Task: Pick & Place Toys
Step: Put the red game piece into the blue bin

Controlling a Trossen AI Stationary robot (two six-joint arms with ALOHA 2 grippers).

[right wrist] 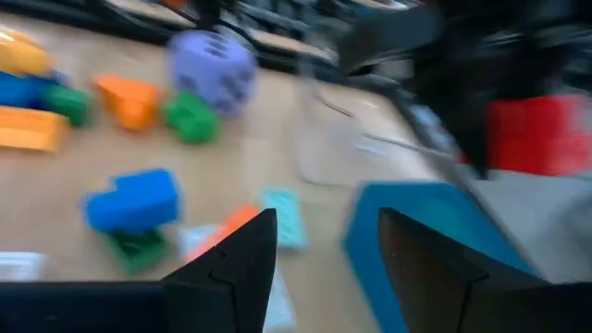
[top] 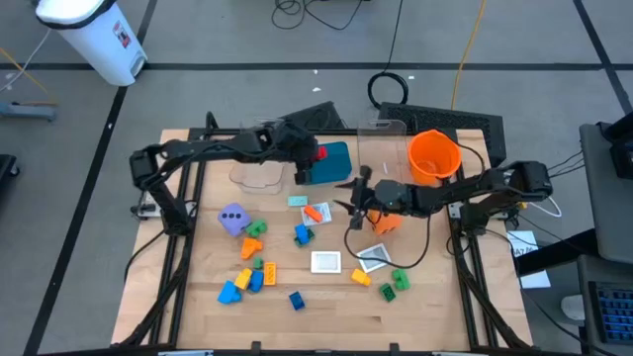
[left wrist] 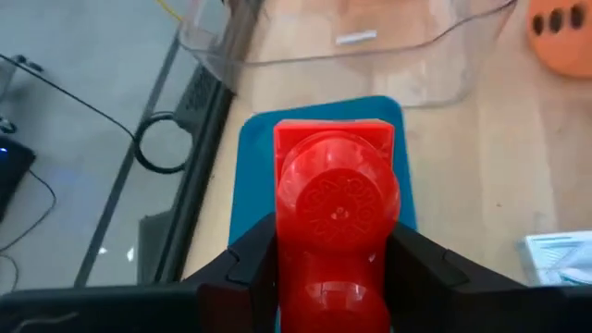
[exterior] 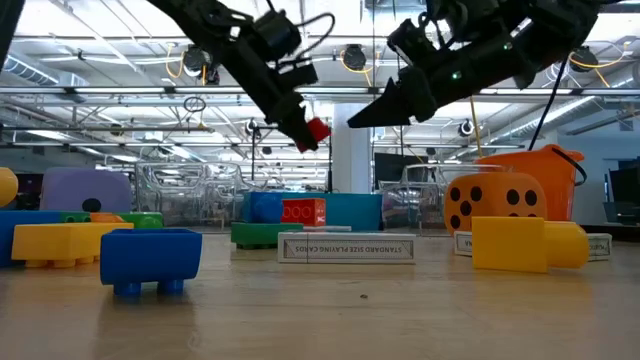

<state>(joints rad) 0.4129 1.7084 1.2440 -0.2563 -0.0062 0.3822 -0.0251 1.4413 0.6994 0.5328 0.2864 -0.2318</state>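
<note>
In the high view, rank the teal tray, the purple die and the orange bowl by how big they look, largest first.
1. orange bowl and teal tray: unsure, since the left arm hides part of the tray.
2. purple die, clearly the smallest.

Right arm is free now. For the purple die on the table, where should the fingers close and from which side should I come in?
Come straight down from above and close on two opposite flat side faces of the purple die. It sits flat with a dotted face up. Avoid the side nearest the green brick, which crowds it. The right gripper is open and empty; the left gripper holds a red brick above the teal tray.
</note>
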